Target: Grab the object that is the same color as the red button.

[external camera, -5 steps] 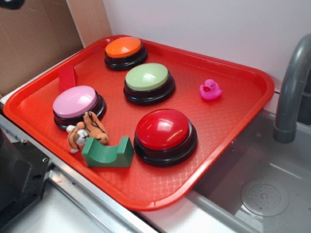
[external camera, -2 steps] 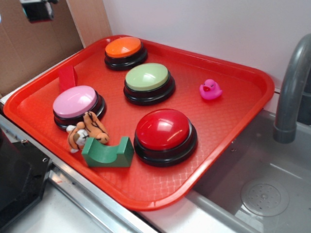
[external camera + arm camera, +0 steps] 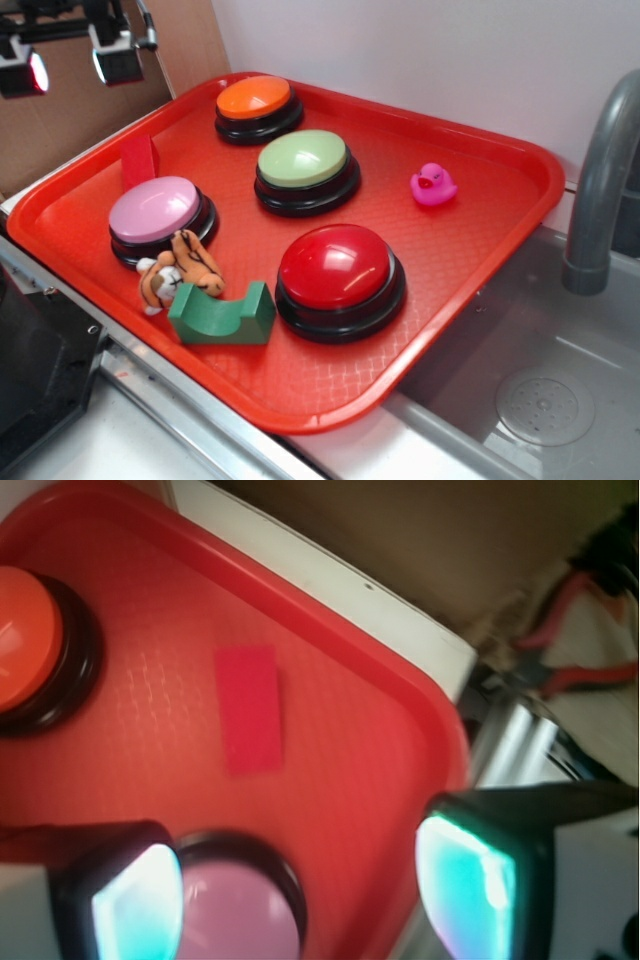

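Red block (image 3: 250,723) below spread jaws.

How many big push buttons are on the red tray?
4. The orange button sits at the far corner, the green button in the middle, the pink button near the left edge, and the red button nearest the front. None looks hidden.

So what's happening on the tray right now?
The robot's hand hangs open and empty above the far left corner of the red plastic tray. Its target, the small red rectangular block, sits untouched between the orange-domed button and the pink-domed button. The glossy red dome button sits nearer the front.
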